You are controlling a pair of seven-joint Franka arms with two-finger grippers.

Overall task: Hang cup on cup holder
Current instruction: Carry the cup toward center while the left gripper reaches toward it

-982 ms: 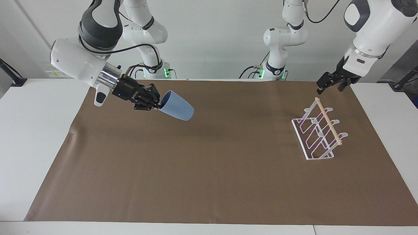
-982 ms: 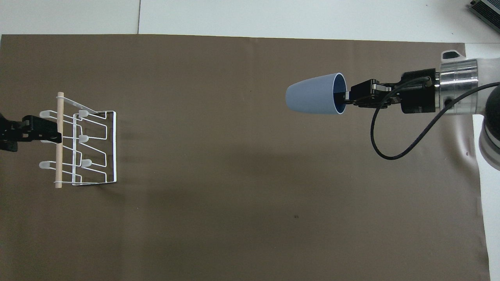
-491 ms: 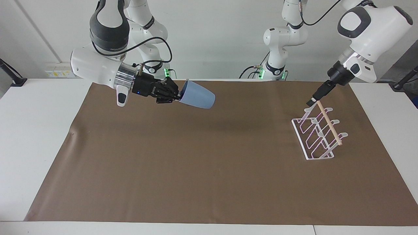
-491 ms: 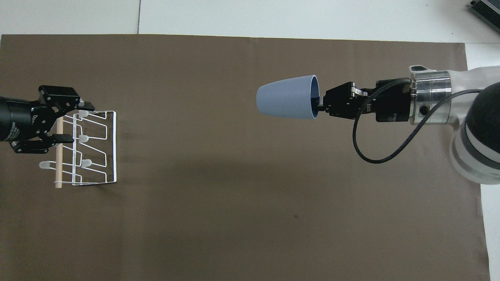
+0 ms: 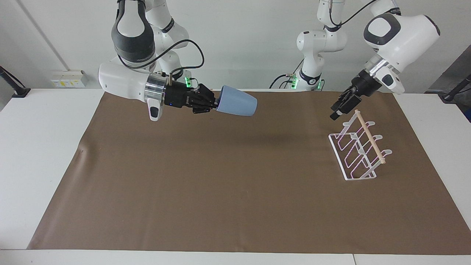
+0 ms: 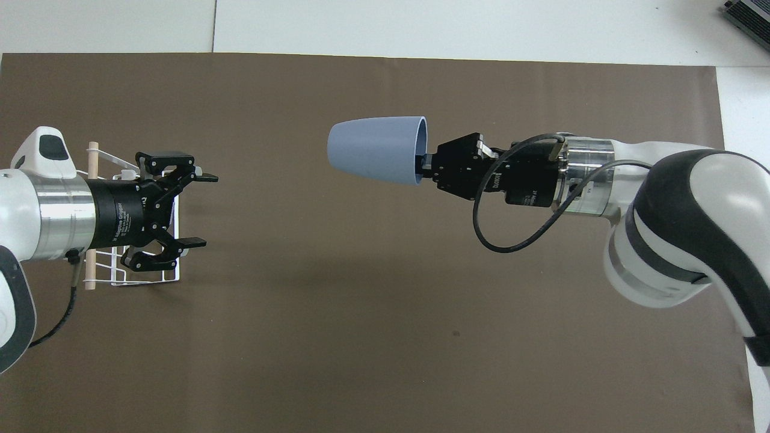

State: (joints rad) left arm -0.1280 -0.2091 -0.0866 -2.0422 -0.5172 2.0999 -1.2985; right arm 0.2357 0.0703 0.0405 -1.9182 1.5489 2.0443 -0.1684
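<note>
Along the upper part of the facing view, closest to the robots, both arms work above the brown paper sheet [image 5: 235, 176] that covers the white table [image 5: 40, 147]. At upper left there, the right gripper [image 5: 215, 105] holds the small light-blue tapered plastic cup [image 5: 237, 106] in the air, lying almost level, base pointing toward the left arm's end; its fingers are clamped on the cup's rim, 1 of them inside the mouth. At upper right, the left gripper [image 5: 336, 112] hangs over the end of the rack closest to the robots, its fingers [image 6: 207, 178] spread wide with nothing between them.

Lower in that view's right part, hence farther from the robots, the small white wire cup holder [image 5: 355, 154] with slanted looped prongs and a light wooden dowel along its top stands on the sheet, bare of cups and well apart from the cup.

By my reading, the carry is the step in hand. Next, the cup must cross to the rack, with its mouth turned to meet 1 prong, then slide on before the fingers part. Whether the left gripper means to steady the rack I cannot tell.
</note>
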